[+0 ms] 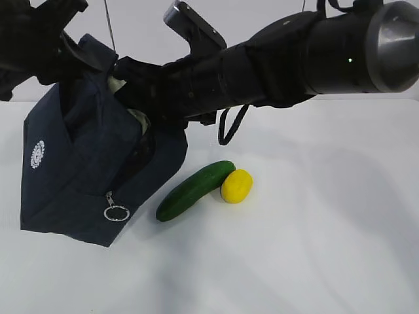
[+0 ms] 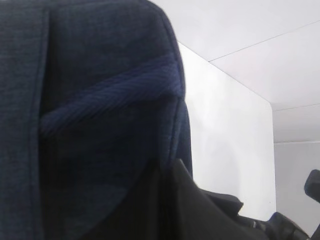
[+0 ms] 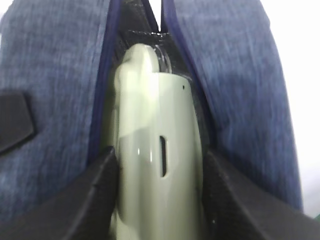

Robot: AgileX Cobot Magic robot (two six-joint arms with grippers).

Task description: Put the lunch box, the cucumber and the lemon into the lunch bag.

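white table [image 1: 314, 248]: right gripper [image 3: 160, 200] clamps box [image 3: 155, 150] in bag [image 1: 78, 176] mouth; cucumber [image 1: 194, 190] touches lemon [image 1: 236, 186]; left gripper's state unclear.

Right black arm stretched across from the upper right, its black two-fingered gripper [image 3: 160, 200] clamped on the sage-green lidded lunch box [image 3: 157, 150] (fingers flanking both sides). Left black arm raised at upper left, jaws hidden.

Lunch bag [image 1: 78, 170]: dark navy, white round emblem. Lunch box [image 3: 155, 165]: pale sage-green lid. Cucumber [image 1: 194, 190]: dark green. Lemon [image 1: 236, 186]: bright yellow. Desk [image 1: 314, 248]: white.
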